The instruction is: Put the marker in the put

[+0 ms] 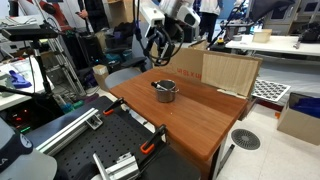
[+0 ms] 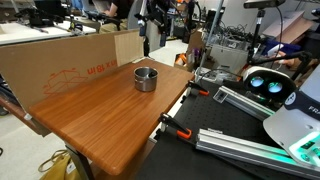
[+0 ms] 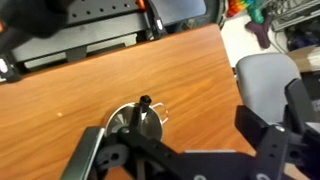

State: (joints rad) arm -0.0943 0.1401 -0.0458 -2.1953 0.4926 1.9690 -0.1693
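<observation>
A small metal pot (image 3: 128, 124) stands on the wooden table (image 3: 190, 75). A black marker (image 3: 145, 104) stands tilted inside the pot, its tip sticking up above the rim. The pot shows in both exterior views (image 1: 166, 90) (image 2: 146, 78), near the table's far side. My gripper (image 3: 180, 140) is open and empty, its two black fingers spread wide, and the pot is on the table well below them. In an exterior view the gripper (image 1: 161, 44) hangs well above the pot.
A cardboard box (image 1: 230, 72) stands along one table edge and shows as a long cardboard wall (image 2: 60, 62). A grey chair (image 3: 265, 80) is beside the table. Clamps and metal rails (image 1: 110, 160) lie past the front edge.
</observation>
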